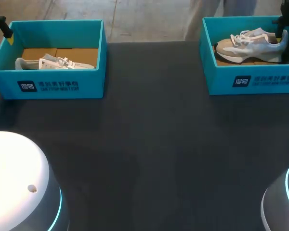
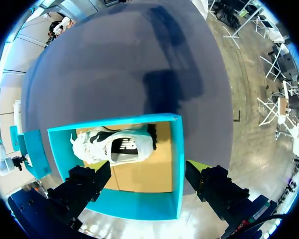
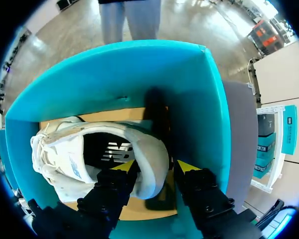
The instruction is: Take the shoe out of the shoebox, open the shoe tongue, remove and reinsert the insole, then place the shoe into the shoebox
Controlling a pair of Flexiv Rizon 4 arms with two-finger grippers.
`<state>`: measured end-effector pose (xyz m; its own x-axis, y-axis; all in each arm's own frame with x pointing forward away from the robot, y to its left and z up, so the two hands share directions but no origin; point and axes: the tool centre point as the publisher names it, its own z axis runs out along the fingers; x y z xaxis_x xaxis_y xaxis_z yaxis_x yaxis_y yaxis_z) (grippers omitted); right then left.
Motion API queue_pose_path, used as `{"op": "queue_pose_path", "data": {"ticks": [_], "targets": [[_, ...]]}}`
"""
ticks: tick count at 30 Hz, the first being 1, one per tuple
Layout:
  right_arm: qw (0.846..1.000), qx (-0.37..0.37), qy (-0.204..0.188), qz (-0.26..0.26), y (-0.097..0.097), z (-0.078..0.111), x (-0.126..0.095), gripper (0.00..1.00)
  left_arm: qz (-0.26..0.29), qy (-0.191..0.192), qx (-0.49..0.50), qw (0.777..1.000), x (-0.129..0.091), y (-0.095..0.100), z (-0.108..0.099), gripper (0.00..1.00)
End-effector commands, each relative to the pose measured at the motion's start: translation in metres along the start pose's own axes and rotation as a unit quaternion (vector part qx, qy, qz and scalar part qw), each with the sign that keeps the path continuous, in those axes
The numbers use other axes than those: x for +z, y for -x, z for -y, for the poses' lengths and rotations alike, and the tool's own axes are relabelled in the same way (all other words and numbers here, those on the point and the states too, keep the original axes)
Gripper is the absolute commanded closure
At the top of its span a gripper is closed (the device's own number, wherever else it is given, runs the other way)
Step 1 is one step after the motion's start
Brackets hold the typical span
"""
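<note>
Where the right arm comes down at the table's far corner, the right gripper point(image 3: 154, 168) sits inside the right shoebox point(image 1: 250, 82), fingers clamped on the heel of the grey sneaker point(image 1: 250, 45), one inside the collar and one outside. The left gripper point(image 2: 148, 172) hangs above the left shoebox point(image 1: 58, 84), fingers wide apart, clear of the white sneaker point(image 1: 53, 62) inside.

Your table point(image 1: 154, 144) has a dark, matt top that looks faintly cloth-like. The left shoebox point(image 1: 48, 86) and the right shoebox point(image 1: 250, 82) are matt teal cardboard, and you can see raw brown cardboard on their floors. The left shoe point(image 1: 53, 62) looks like white woven mesh with cloth laces. The right shoe point(image 1: 253, 45) adds tan, suede-like panels and a smooth white sole. The left gripper point(image 2: 148, 167) is matt black, either plastic or metal. The left arm's housing point(image 1: 14, 178) is smooth, glossy white.
</note>
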<state>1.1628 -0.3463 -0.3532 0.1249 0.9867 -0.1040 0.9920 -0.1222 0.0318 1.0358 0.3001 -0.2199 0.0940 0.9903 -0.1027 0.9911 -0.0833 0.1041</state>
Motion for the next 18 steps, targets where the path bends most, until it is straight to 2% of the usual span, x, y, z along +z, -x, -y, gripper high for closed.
{"op": "queue_pose_path", "data": {"ticks": [1,8,13,17,18], "targets": [[1.000,-0.006,-0.029,0.002,0.000,-0.012,0.009,0.51,-0.001,0.000,0.001,1.000,-0.001,0.000,0.000,0.00],[0.999,-0.011,-0.035,0.004,-0.001,-0.013,0.013,0.49,-0.001,0.000,0.001,1.000,-0.001,0.000,0.000,0.00],[0.999,-0.009,-0.045,0.000,-0.001,-0.013,0.025,0.36,-0.001,0.000,0.001,1.000,-0.001,0.000,0.000,0.00],[0.999,-0.008,-0.050,0.000,-0.002,-0.011,0.029,0.44,-0.001,0.000,0.001,1.000,-0.001,0.000,0.000,0.00],[0.999,-0.007,-0.051,-0.001,-0.002,-0.010,0.030,0.51,-0.001,0.000,0.001,1.000,-0.001,0.000,0.000,0.00]]}}
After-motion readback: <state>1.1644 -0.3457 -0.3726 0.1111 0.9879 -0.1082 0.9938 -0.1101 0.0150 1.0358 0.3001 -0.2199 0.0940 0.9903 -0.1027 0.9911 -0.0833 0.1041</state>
